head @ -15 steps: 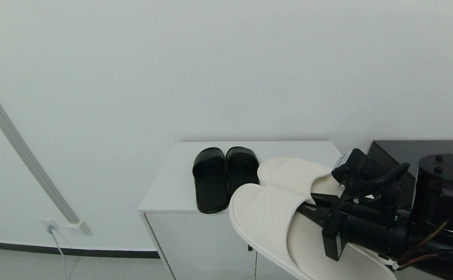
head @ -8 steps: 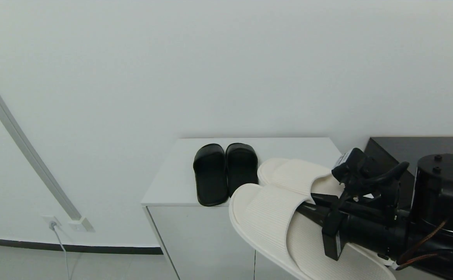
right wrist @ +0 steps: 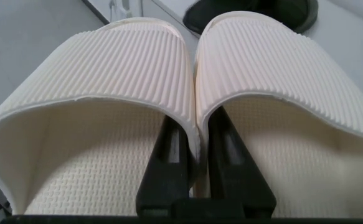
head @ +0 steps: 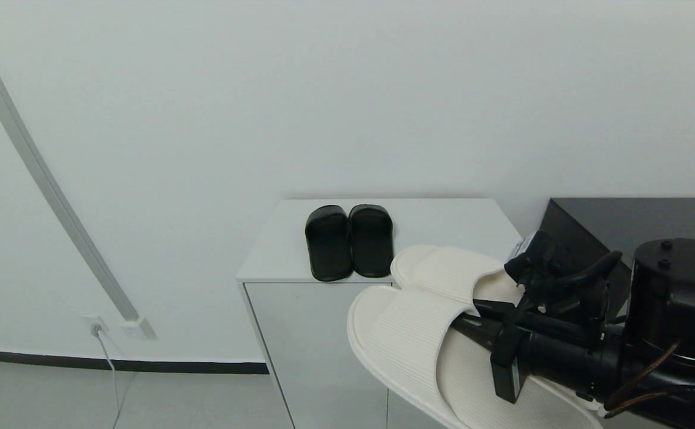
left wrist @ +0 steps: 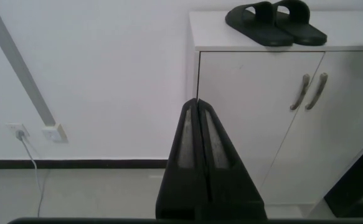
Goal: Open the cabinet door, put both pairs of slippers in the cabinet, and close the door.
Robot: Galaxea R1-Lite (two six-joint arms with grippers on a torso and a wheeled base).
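Against the far wall [head: 347, 89]: a white cabinet [head: 323, 345], both doors shut, two upright handles [left wrist: 301, 92] side by side where the doors meet. To its right, touching or just beside it, a dark unit [head: 633, 214].

Held in the air near and right of the cabinet front: white slippers [head: 419, 333], the pair side by side and touching, toes pointing left and far. Right jaws clenched on them, grasping the pair from the heel end: one finger [right wrist: 172, 155] reaching inside each slipper, the two adjoining strap edges pinched between the fingers.

On the cabinet's top surface, at its near edge, left of the white pair and well apart from both jaws: black slippers [head: 350, 241], side by side and touching.

Left jaws clenched on nothing, fingers [left wrist: 190, 149] pressed flat together, pointing towards the cabinet's left front corner, apart from it.

On the wall at left: a slanted grey strip [head: 43, 179], and low down a socket [head: 94, 325] with a cable hanging from it.
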